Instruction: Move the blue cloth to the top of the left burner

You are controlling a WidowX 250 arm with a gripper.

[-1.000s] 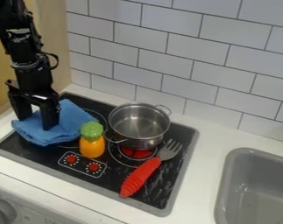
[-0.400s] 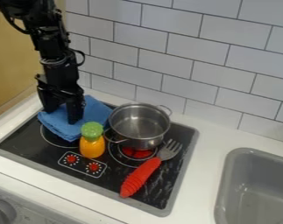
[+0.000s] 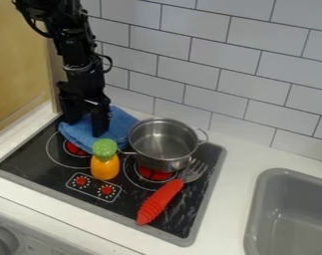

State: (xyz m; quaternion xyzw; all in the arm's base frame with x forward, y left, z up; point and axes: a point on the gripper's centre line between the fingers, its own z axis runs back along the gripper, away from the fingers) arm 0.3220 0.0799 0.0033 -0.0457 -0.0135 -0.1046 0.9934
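Lying folded on the rear left of the stove [image 3: 30,158], the blue cloth [image 3: 122,122] covers the back part of the left burner [image 3: 75,149], with some of the ring and its red centre bare in front. If "top" means the rear side of that burner, the move looks all but done; if it means squarely over the ring, the cloth has a little way to come forward. Left to do, either way, is to lift the black gripper [image 3: 86,128] clear. Its fingers stand apart, tips down on the cloth, with blue fabric showing between them; how firmly they press it is hard to judge from here.

Just in front of the cloth stands an orange bottle with a green top [image 3: 104,166], which would hamper a forward slide. To the right, the steel pot [image 3: 164,143] sits close by; whether cloth and pot touch, I can't tell. Farther right, the red-handled fork [image 3: 159,201] lies beside the right burner [image 3: 154,174], out of the way, and beyond the stove is the grey sink [image 3: 283,172].
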